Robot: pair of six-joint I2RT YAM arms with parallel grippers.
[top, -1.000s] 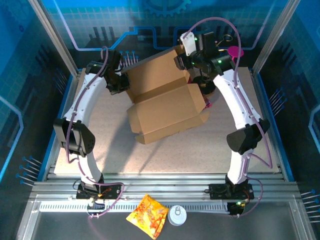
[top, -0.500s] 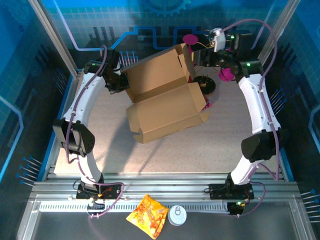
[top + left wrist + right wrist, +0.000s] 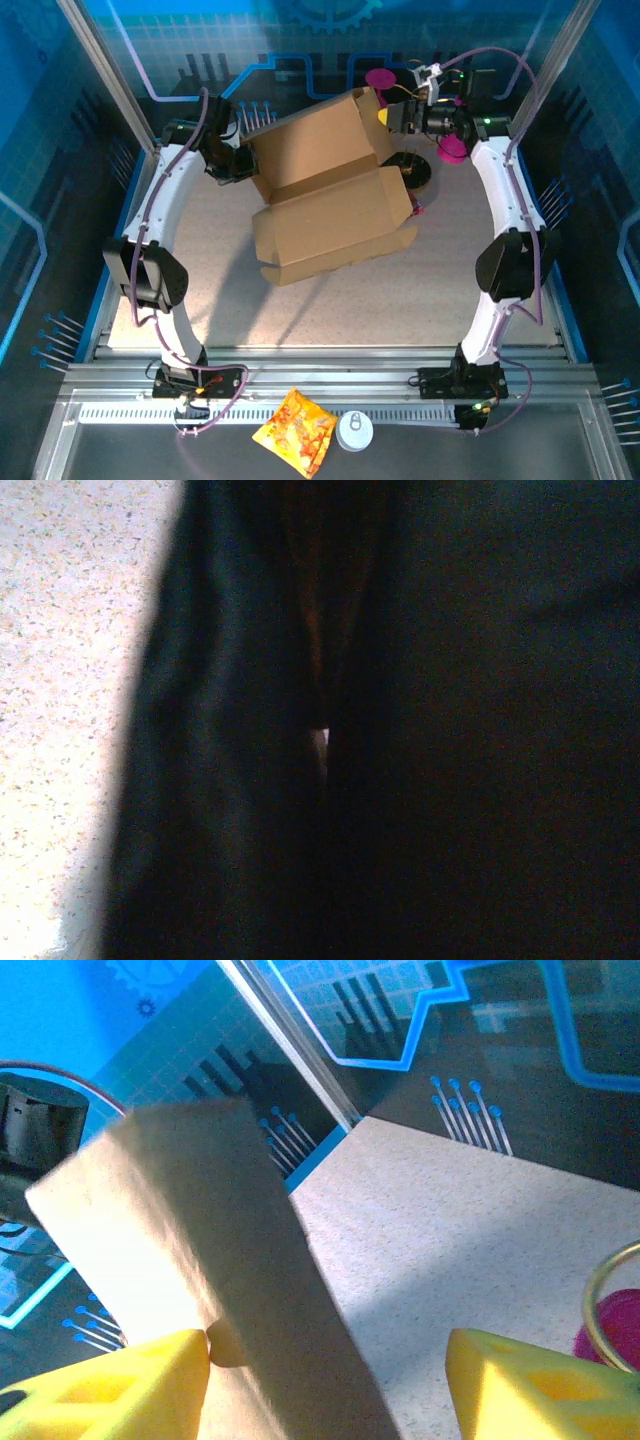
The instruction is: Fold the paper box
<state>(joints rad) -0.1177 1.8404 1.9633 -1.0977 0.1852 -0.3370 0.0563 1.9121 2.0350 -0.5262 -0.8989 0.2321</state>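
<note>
The paper box (image 3: 330, 225), plain brown cardboard, lies mid-table with its lid (image 3: 310, 145) raised at the back. My left gripper (image 3: 238, 165) is shut at the lid's left edge, seemingly pinching a side flap. Dark cardboard sits right against the lens in the left wrist view, beside a strip of speckled table (image 3: 70, 680). My right gripper (image 3: 385, 115) is at the lid's upper right corner. Seen from the right wrist, it (image 3: 328, 1380) stands open with a cardboard flap (image 3: 200, 1220) between the yellow fingers (image 3: 120, 1390). The left finger touches the flap; the right one is well apart.
A dark round object (image 3: 412, 172) and magenta discs (image 3: 452, 150) sit behind the box on the right. An orange snack packet (image 3: 295, 430) and a white round tin (image 3: 354, 430) lie on the near ledge. Blue panels and metal posts wall the table.
My right arm has swung from above the box's back right corner out to the right, bringing its gripper around the lid's right flap. The left arm and box have barely shifted.
</note>
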